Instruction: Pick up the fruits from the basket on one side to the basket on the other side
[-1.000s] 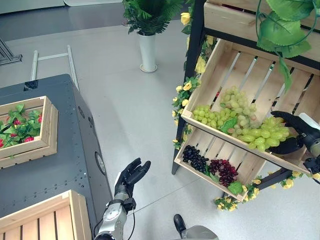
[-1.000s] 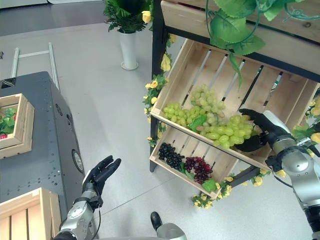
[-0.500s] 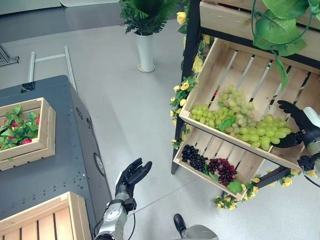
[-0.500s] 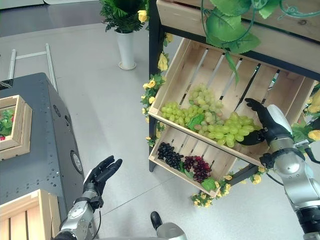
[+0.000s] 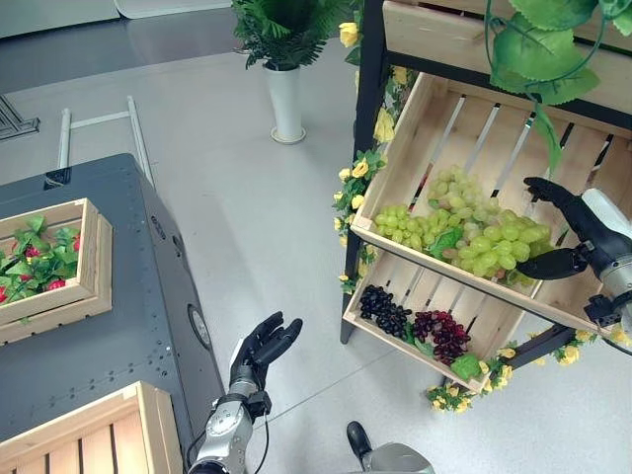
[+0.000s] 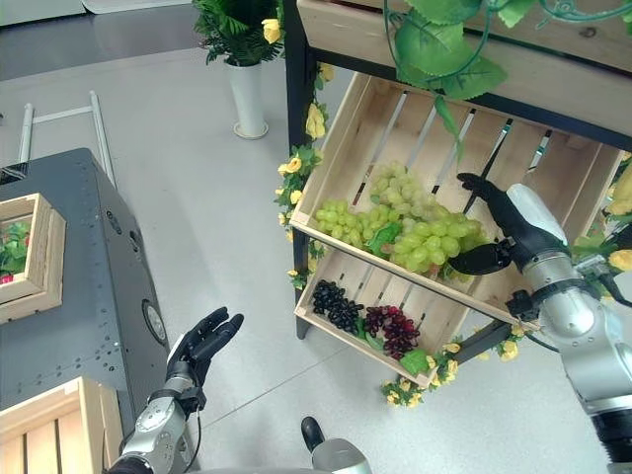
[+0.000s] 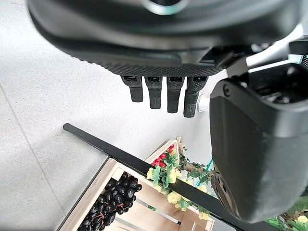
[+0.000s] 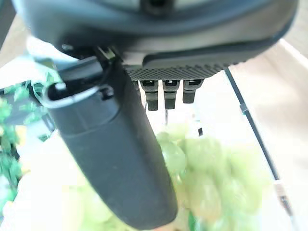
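No legible text (anywhere visible)

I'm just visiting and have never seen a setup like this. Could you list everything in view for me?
green grapes: several bunches, green, upper crate on the rack
upper crate: one, pale wood, tilted on the rack
dark grapes: one bunch, black, lower crate
red grapes: one bunch, dark red, lower crate beside the dark ones
lower crate: one, pale wood, under the upper crate
rack: one, black, trimmed with yellow flowers
cabinet: one, dark grey, to the left
small crate: one, wood, on the cabinet, holding leaves and red fruit
vase: one, white, with a green plant, on the floor
right robot hand: open, at the green grapes
left robot hand: open, holding nothing, high over the floor
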{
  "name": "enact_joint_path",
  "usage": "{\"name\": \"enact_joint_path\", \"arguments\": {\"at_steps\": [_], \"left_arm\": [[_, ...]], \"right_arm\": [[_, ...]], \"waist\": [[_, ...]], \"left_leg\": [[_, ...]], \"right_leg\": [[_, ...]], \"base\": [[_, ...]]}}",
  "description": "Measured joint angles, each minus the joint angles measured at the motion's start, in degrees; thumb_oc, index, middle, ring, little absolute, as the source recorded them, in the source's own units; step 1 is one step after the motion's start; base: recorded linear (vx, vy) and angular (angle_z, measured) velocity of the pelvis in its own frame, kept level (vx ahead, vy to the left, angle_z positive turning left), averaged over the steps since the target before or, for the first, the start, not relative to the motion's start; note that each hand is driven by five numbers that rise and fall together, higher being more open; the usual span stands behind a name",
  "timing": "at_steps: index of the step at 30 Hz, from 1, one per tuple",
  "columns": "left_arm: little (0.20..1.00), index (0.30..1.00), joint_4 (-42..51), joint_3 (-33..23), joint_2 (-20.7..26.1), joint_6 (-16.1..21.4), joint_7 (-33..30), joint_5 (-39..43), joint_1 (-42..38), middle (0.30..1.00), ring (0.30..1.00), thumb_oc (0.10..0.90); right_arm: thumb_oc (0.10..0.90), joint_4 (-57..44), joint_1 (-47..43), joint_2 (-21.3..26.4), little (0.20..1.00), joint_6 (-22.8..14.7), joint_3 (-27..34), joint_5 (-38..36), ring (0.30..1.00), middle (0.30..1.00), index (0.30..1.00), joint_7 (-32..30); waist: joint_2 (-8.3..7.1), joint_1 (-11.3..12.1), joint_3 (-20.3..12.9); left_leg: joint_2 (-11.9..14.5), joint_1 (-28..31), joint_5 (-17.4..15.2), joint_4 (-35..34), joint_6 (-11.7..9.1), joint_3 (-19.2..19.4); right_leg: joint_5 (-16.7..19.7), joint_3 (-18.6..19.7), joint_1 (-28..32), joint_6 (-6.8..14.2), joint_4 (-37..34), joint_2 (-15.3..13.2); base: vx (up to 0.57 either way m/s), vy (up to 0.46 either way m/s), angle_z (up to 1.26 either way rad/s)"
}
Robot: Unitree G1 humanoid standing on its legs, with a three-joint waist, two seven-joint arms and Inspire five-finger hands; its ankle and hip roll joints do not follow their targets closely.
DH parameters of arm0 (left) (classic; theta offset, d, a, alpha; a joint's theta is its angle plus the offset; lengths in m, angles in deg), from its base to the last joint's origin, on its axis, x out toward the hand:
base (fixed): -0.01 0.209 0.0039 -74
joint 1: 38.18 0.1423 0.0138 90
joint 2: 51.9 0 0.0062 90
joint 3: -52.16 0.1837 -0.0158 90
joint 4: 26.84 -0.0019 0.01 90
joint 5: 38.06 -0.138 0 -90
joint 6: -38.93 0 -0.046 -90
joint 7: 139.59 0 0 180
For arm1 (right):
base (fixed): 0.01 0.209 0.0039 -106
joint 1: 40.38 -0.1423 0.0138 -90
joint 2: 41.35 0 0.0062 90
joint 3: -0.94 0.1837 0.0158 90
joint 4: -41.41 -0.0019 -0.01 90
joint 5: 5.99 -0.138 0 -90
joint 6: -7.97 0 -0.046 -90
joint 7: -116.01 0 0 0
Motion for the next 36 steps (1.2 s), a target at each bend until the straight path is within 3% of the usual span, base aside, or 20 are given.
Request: {"name": "enact_joint_path", "arguments": {"at_steps": [24,36], "left_arm": [[0.9,0.9,-0.1,-0.2,0.1,0.2,-0.1,0.0,0.5,0.9,0.9,0.8],[0.9,0.9,-1.8,-0.1,0.2,0.2,-0.5,0.1,0.5,0.9,0.9,0.8]], "right_arm": [[0.8,-10.3,16.9,-0.2,0.9,-2.9,13.2,-2.0,0.9,0.9,0.9,4.8],[0.8,-15.3,19.1,-3.8,0.9,-6.7,13.8,-3.9,0.9,0.9,0.9,5.3]], "waist": [[-1.04,-3.2,-0.5],[-2.87,-4.4,-1.8]], "left_leg": [[0.0,-0.1,-0.2,0.0,0.0,0.4],[0.0,-0.1,-0.2,0.0,0.0,0.6]], "right_leg": [[-0.1,0.4,0.0,0.0,0.0,0.2],[0.0,0.8,-0.1,0.0,0.0,0.2]], "base": [[0.01,0.008,0.0],[0.0,0.0,0.0]]}}
